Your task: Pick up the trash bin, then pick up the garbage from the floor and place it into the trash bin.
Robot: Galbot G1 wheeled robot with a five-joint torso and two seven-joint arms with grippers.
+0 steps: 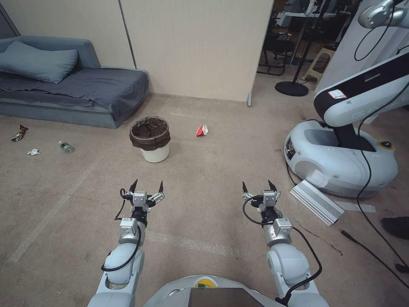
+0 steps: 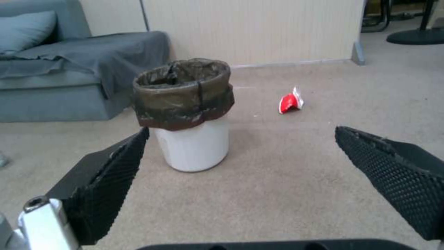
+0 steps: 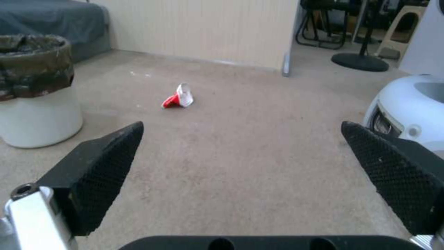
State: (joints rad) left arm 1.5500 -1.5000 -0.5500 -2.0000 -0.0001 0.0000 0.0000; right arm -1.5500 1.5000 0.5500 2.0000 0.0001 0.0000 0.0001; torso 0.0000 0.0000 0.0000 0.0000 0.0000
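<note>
Hovering above floor, left pincer spread wide, empty, short of trash bin; right pincer likewise spread. Red-and-white wrapper just right of bin. Step: approaching bin; next calls for advancing, clamping rim.

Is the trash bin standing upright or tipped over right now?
Upright. The trash bin stands on its base on the carpet, its dark-lined mouth facing up, nothing gripping it. Whether it holds litter cannot be told.

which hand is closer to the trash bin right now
Left. The left hand hangs open just short of the trash bin, nearly in line with it. The right hand, also open, sits farther off to the bin's right.
</note>
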